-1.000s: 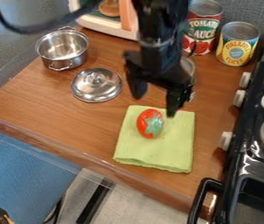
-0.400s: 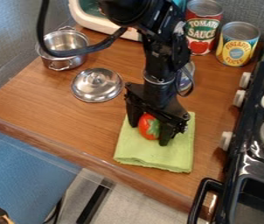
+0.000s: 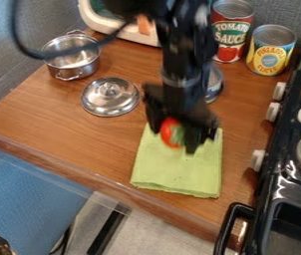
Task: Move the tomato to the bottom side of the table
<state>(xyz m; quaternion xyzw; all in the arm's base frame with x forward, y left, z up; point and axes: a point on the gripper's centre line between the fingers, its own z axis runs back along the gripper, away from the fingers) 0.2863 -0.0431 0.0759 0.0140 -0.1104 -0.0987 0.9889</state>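
Tool (image 3: 173,139) closed round the tomato (image 3: 170,132), above the cloth (image 3: 177,171); carrying to the bench's (image 3: 60,130) bottom edge remains.

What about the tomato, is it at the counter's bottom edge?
No, the tomato is between the fingers of the hand, at the upper part of the green cloth.

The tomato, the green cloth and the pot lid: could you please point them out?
Tomato (image 3: 167,131): camera view, red side.
Green cloth (image 3: 176,172): camera view, bare lower part.
Pot lid (image 3: 104,101): camera view, domed top.
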